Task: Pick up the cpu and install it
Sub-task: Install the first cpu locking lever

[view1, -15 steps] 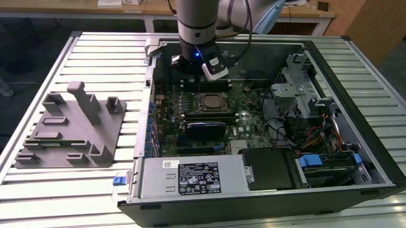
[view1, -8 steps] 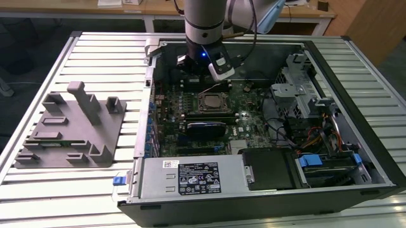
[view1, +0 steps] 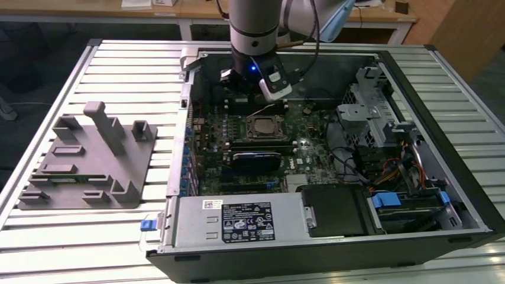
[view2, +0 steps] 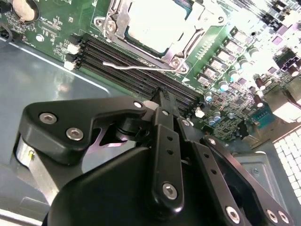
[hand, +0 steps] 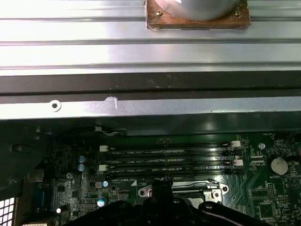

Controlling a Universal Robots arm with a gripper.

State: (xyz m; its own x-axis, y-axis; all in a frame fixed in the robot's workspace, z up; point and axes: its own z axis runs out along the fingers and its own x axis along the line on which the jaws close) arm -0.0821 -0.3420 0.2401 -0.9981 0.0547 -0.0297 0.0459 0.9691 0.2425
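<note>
Inside the open computer case on the slatted metal counter, the cpu sits in the motherboard socket, its pale silver top facing up within the metal frame. The gripper hangs just beside that socket, over the black memory slots, and is not touching the cpu. In the exterior view the cpu lies a little nearer the camera than the gripper. A thin wire lever stretches along the slots between the socket and the fingers. The case also holds the green motherboard, a grey labelled power supply at its near edge and a metal drive cage toward the exterior view's right. A grey slotted fixture rests on the counter at the exterior view's left, well apart from the case. The fingers are drawn together, with nothing between them, seen also in the first wrist view.
</note>
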